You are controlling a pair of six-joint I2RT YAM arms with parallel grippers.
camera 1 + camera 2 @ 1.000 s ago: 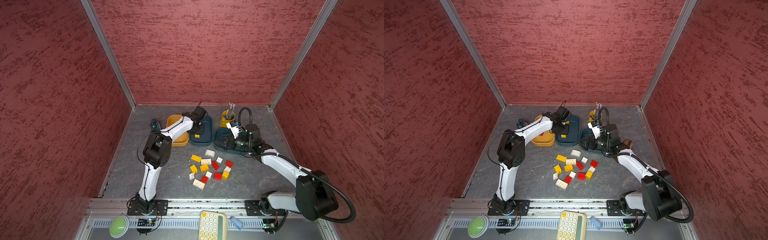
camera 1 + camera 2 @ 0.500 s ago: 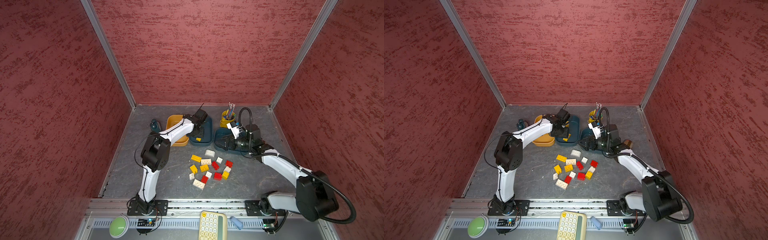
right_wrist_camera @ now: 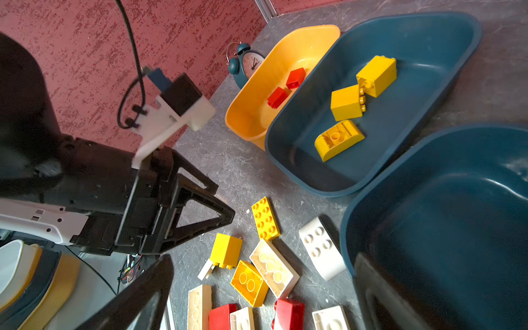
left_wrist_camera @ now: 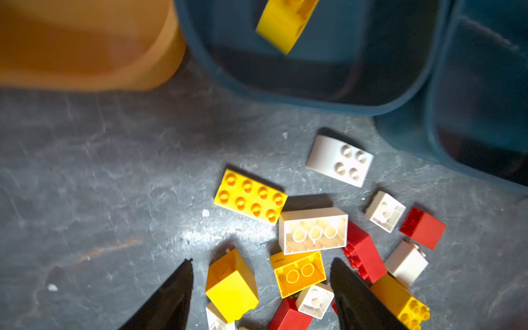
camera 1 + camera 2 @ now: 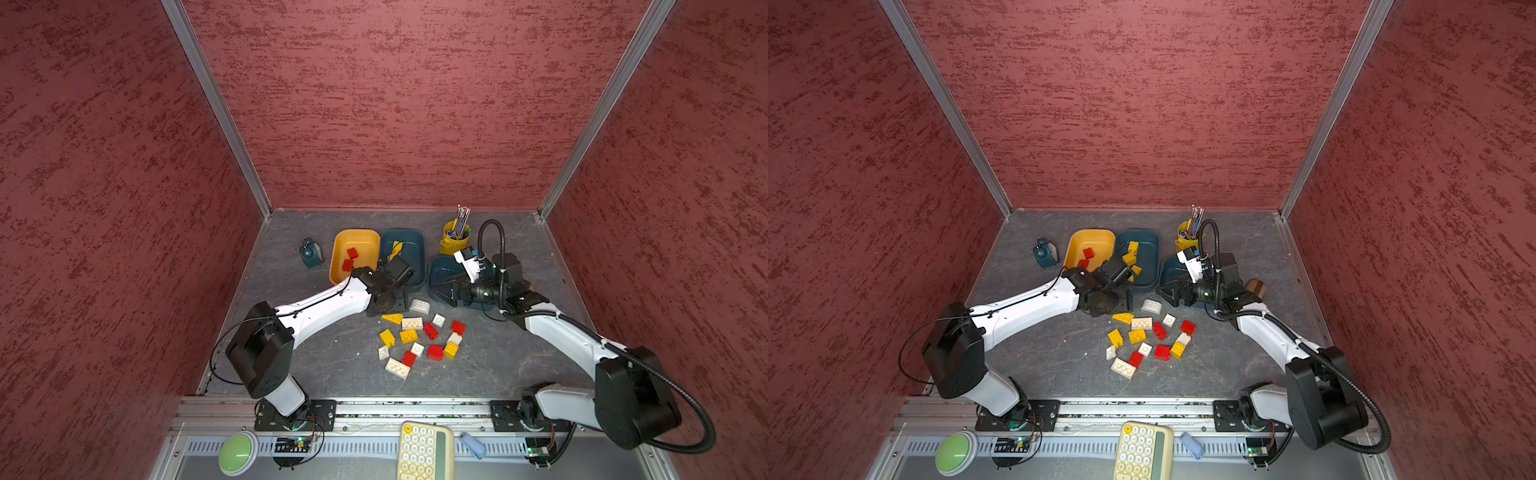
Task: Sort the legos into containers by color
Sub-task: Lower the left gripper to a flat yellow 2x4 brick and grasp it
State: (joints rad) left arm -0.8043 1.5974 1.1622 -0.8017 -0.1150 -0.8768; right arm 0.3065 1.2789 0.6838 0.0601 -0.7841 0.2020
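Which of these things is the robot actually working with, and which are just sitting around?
In the job: legos, orange-yellow tub, middle teal tub, right teal tub.
Just lying about: alarm clock, pen cup, calculator, green button.

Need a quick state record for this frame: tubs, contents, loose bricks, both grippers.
orange tub: two red bricks
middle blue tub: three yellow bricks
right blue tub: no brick in the part that shows
loose bricks: red, yellow and white, mixed, on the table in front of the tubs
left gripper: open, holding nothing, over the loose bricks
right gripper: open, holding nothing, by the right blue tub's near edge
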